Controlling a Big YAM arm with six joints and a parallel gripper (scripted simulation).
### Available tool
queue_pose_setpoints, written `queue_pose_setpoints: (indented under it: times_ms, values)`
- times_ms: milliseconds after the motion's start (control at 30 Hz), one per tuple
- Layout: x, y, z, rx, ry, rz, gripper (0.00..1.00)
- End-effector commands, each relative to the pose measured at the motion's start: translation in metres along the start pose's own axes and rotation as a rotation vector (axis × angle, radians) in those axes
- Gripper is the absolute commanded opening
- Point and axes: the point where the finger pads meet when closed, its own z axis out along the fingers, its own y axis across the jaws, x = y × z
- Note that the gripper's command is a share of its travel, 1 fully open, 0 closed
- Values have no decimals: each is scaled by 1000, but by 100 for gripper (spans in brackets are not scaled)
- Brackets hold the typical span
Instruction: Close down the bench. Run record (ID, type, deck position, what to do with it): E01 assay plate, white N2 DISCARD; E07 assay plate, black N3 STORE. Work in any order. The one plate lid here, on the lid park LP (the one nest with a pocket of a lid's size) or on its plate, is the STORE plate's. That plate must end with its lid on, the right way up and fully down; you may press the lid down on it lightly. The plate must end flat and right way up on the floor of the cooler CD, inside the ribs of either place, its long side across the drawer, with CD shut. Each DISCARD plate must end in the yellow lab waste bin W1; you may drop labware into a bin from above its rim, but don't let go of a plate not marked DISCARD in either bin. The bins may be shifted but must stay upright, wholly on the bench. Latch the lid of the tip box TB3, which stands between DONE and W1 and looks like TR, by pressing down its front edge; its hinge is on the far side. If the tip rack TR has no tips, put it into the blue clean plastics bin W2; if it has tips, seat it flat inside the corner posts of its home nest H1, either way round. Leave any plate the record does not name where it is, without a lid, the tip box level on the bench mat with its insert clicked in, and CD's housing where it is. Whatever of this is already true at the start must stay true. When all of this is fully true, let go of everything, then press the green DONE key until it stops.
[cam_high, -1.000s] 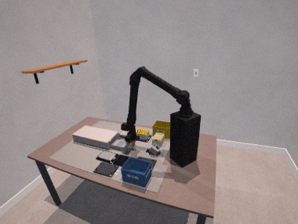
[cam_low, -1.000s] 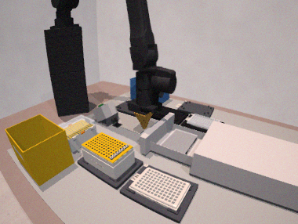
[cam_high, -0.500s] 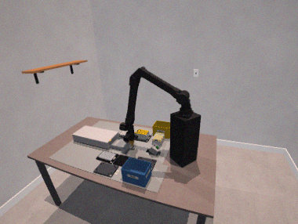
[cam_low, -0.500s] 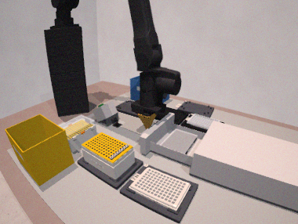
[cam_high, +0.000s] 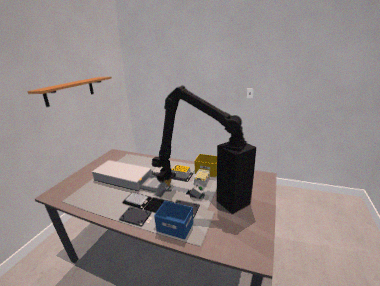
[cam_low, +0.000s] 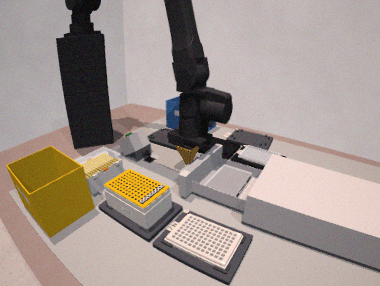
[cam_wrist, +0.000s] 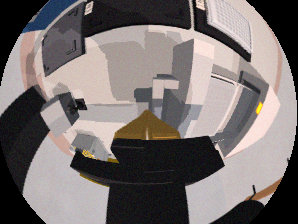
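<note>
Centre of the exterior view: your gripper, fingers fully closed on nothing, points down at the front wall of the open cooler drawer, probably to push it. The drawer floor holds no plate; the white plate waits at lower centre.

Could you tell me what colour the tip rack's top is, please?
Yellow-orange, dotted with holes; the tip rack shows best in the exterior view.

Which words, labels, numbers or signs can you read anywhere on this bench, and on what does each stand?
None can be read.
The yellow open-topped waste bin, blue plastics bin, long white cooler housing and the dark nests show no readable print.
Any deck markings are too small or blurred to make out.
</note>
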Motion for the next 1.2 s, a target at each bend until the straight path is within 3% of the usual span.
queue_pose_setpoints:
  times_ms: [0,933,1000,1067,1100,1167]
  values:
    - [0,-35,-6,65,-5,16,0]
    - [0,-35,-6,65,-5,16,0]
    - [0,-28,-1,34,-5,16,0]
    - [0,-28,-1,34,-5,16,0]
    - [0,-39,-6,67,-5,17,0]
    - [0,-34,-2,44,-5,17,0]
